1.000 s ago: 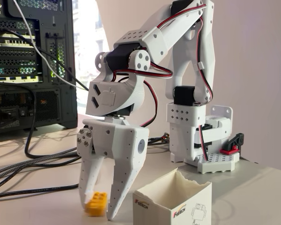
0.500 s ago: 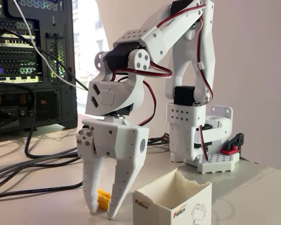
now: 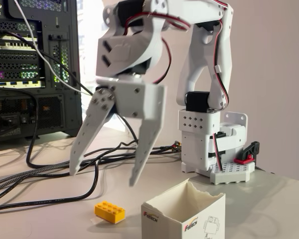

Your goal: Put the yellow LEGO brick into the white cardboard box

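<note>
While the yellow LEGO brick lies flat on the worktop, studs up, it is touched by nothing and is found just to the left of the white cardboard box in the fixed view, outside it. The box is seen standing upright with its ragged rim open to the top and red-blue logos on its near sides. Above the brick, well clear of it, the jaws are held spread wide and empty, fingertips pointing down, with dark cables trailing across the worktop behind and a computer tower at the left.
</note>
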Robot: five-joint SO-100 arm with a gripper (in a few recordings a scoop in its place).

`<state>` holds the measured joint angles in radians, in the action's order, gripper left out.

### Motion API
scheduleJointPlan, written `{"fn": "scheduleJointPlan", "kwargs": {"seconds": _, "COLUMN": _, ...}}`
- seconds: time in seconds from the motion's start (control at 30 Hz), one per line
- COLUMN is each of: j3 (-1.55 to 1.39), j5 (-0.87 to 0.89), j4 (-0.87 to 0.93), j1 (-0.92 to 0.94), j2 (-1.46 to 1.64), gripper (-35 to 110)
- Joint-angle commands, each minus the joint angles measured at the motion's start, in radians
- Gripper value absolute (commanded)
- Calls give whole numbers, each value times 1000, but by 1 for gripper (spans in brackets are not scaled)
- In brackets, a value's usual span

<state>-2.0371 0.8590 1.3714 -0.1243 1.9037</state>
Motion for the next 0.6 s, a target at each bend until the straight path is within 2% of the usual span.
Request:
{"fn": "scheduleJointPlan", "kwargs": {"seconds": 0.0, "j3": -115, "j5": -170, "j4": -43, "j1": -41, "j2": 199, "gripper": 34}}
{"fn": "scheduleJointPlan", "kwargs": {"seconds": 0.2, "j3": -299, "j5": -325, "j4": -216, "j1": -14, "j2": 204, "gripper": 33}}
{"fn": "scheduleJointPlan", "kwargs": {"seconds": 0.57, "j3": -344, "j5": -732, "j4": -330, "j1": 170, "j2": 130, "gripper": 24}}
